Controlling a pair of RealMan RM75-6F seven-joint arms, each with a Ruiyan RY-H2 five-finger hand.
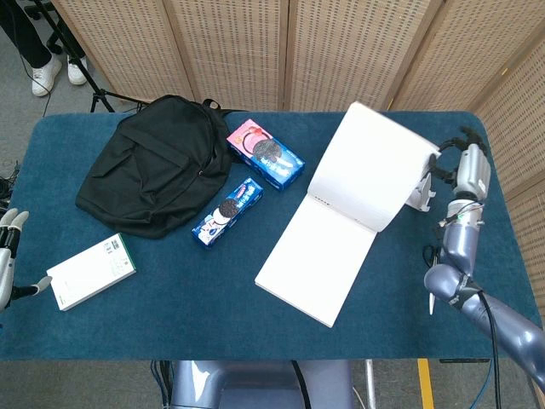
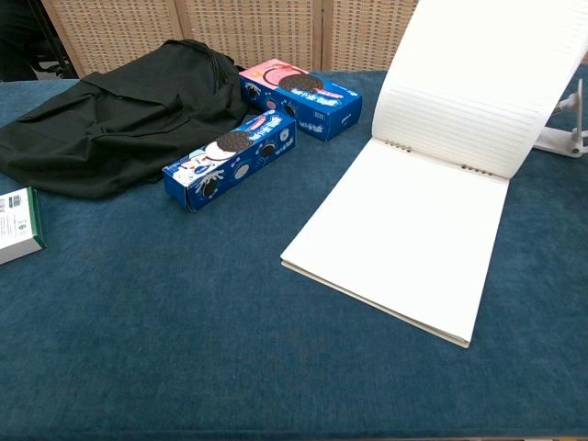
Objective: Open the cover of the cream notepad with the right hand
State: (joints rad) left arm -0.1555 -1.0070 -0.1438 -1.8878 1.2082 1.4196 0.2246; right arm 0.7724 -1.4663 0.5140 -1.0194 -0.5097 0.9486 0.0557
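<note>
The cream notepad [image 1: 319, 256] lies open in the middle of the table, its blank white page facing up. Its cover [image 1: 370, 166] stands lifted and tilted back over the ring binding, lined inner side showing in the chest view [image 2: 487, 83]. My right hand [image 1: 467, 166] is raised at the cover's far right edge, its dark fingers spread. The chest view does not show this hand. My left hand [image 1: 7, 256] hangs at the table's left edge, fingers apart, holding nothing.
A black backpack [image 1: 153, 166] lies at the back left, with a pink-topped cookie box [image 1: 266, 153] and a blue Oreo box [image 1: 228, 211] beside it. A white-and-green box [image 1: 91, 271] sits front left. A white stand [image 1: 419, 198] shows partly behind the cover.
</note>
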